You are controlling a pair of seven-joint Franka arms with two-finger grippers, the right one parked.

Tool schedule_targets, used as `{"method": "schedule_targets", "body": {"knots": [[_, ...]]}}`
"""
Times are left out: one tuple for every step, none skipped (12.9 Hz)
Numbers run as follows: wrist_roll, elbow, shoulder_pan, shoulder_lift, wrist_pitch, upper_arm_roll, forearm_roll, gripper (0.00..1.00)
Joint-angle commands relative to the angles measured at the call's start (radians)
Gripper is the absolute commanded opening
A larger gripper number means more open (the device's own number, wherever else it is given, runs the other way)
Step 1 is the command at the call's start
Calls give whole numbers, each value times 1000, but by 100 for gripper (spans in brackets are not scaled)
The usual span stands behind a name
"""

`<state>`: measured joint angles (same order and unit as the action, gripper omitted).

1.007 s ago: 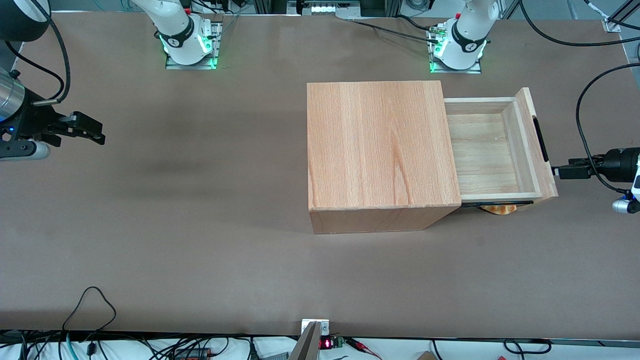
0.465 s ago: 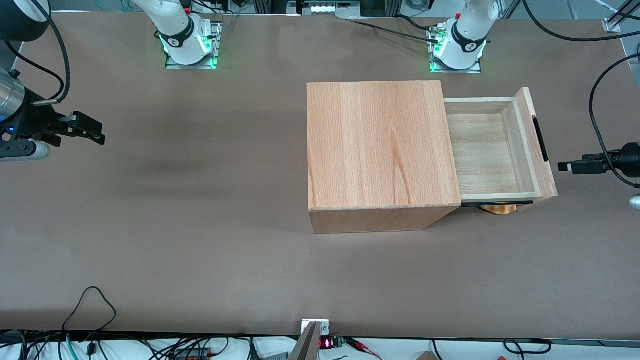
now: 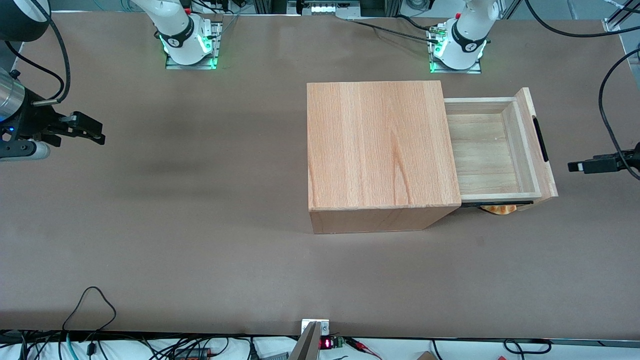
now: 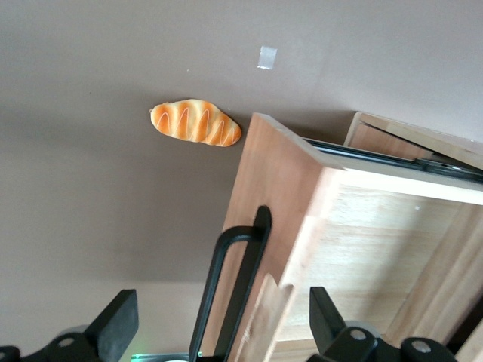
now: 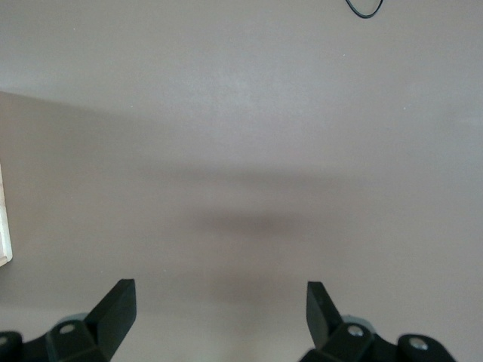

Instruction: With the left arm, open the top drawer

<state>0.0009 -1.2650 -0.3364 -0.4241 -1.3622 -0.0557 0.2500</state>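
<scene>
The top drawer (image 3: 487, 150) stands pulled well out of the wooden cabinet (image 3: 380, 145), its pale plank floor bare. Its front panel carries the long black bar handle (image 3: 540, 139). My left gripper (image 3: 575, 166) hovers a short way in front of that panel, level with the handle's nearer end and apart from it. In the left wrist view the gripper (image 4: 220, 302) is open, its two black fingertips (image 4: 121, 313) spread wide with nothing held; the handle (image 4: 230, 294) and the drawer's front panel (image 4: 275, 188) show between them, farther off.
A toy bread loaf (image 3: 497, 209) lies on the brown table under the drawer's nearer corner, and it shows whole in the left wrist view (image 4: 195, 122). A small tape patch (image 4: 267, 56) is stuck to the table. Two arm bases (image 3: 457, 47) stand along the table's farther edge.
My gripper has risen in front of the drawer's front panel. The drawer stays pulled out and has not moved.
</scene>
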Motion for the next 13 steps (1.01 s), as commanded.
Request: {"method": "schedule_targets", "body": {"knots": [[-10, 19, 19, 36, 26, -9, -28, 100], [-10, 19, 28, 41, 26, -7, -28, 100], [-10, 19, 31, 44, 26, -7, -28, 100], [-10, 19, 36, 53, 29, -12, -28, 100], [-12, 19, 49, 62, 38, -21, -31, 100], [-12, 19, 60, 73, 38, -24, -49, 100], [-12, 21, 85, 79, 38, -38, -78, 100], [-13, 21, 97, 87, 38, -44, -92, 100], [-13, 19, 109, 97, 38, -49, -93, 100], [-13, 21, 123, 102, 38, -50, -106, 100], [-13, 19, 147, 111, 38, -50, -122, 100], [-13, 21, 170, 117, 38, -50, -136, 100], [-15, 19, 195, 128, 38, -50, -149, 100]]}}
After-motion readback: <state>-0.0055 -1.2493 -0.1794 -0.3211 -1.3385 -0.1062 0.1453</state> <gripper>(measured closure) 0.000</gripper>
